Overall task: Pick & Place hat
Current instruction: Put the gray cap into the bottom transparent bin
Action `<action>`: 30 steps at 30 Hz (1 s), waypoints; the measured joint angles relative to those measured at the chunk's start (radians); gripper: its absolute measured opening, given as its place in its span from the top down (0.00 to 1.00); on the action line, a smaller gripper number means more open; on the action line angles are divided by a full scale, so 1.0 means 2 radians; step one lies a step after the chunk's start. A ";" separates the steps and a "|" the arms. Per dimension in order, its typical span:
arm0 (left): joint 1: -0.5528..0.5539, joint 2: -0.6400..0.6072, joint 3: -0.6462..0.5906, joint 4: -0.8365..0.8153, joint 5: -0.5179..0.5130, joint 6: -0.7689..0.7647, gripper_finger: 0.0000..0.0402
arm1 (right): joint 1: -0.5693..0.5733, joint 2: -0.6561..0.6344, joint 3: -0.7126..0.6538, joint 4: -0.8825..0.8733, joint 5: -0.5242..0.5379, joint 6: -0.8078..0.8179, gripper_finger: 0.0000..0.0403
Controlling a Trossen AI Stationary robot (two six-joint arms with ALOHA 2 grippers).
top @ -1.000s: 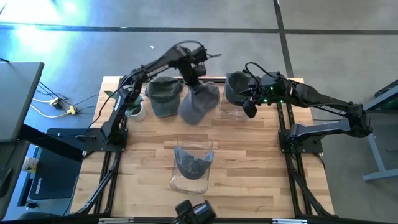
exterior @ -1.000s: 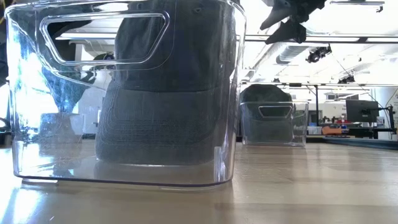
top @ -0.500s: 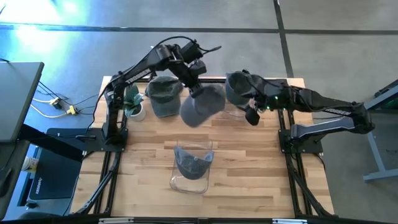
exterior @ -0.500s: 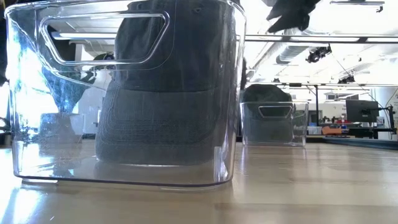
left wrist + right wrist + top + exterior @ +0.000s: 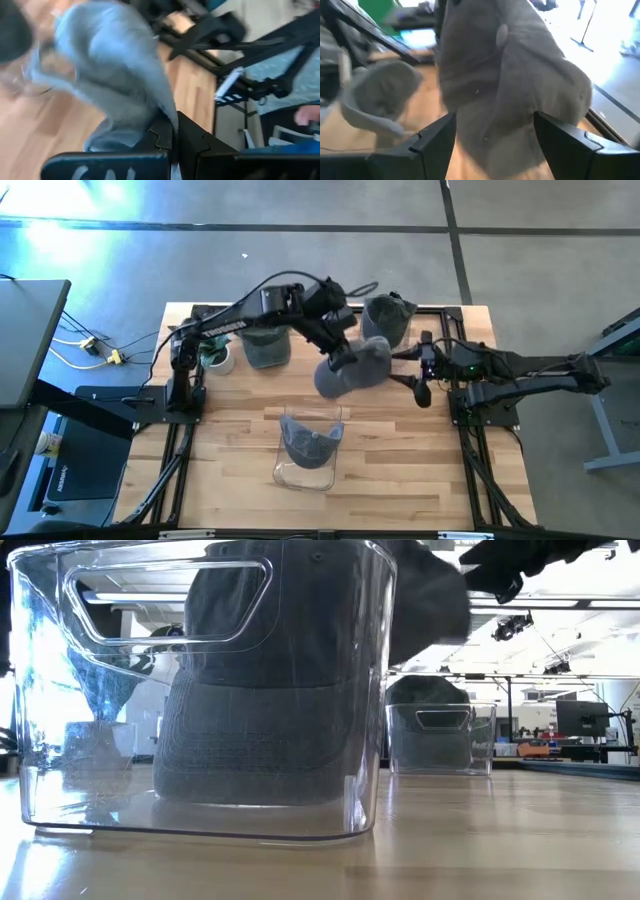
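Hat mid-carry, handover next

Left gripper [image 5: 337,350] clamped on the hat [image 5: 354,369]; right gripper [image 5: 421,380] spread empty at 3 o'clock. Next: hand it to the right gripper, release.

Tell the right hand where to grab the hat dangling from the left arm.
Best guess: take the hanging hat by its rounded crown, coming from its free right side, since the left hand is already shut on the upper edge. The right hand is open beside it.

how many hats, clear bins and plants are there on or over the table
grey hats: 4
clear bins: 2
potted plant: 1
total: 7
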State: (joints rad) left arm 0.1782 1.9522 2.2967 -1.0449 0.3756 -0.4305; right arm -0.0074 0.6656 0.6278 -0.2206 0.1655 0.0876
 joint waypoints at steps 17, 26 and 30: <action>-0.034 0.000 0.000 0.075 -0.014 -0.015 1.00 | 0.006 0.042 -0.059 0.187 -0.164 0.091 0.63; -0.037 0.000 0.000 0.063 0.062 0.069 0.99 | 0.051 -0.004 -0.054 0.288 -0.336 0.250 0.93; -0.042 0.002 0.000 0.079 0.128 0.107 0.89 | 0.072 0.000 -0.004 0.292 -0.376 0.258 0.98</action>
State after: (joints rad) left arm 0.0951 1.9560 2.2967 -0.8875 0.6319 -0.2164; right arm 0.1365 0.6647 0.6203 0.3631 -0.5863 0.6034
